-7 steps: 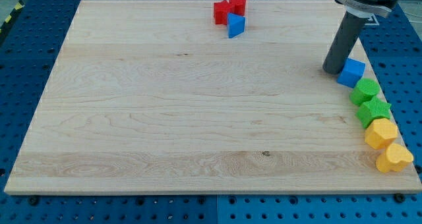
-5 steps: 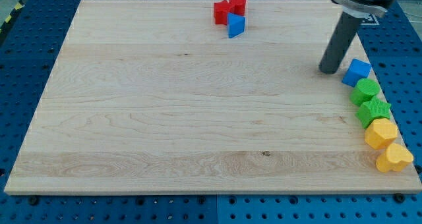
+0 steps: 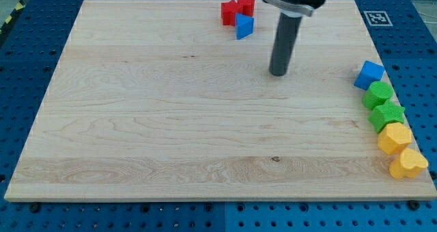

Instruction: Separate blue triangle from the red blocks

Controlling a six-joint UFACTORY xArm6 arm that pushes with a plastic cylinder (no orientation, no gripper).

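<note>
The blue triangle (image 3: 244,26) sits at the board's (image 3: 136,123) top edge, touching two red blocks (image 3: 237,9). My tip (image 3: 278,73), a bare rod with nothing held, stands lower right of it, apart.

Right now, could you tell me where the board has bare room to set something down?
The whole stretch left of my tip and below the red blocks and blue triangle is bare wood. The right edge is crowded: blue cube, two green blocks and two yellow blocks in a column.
</note>
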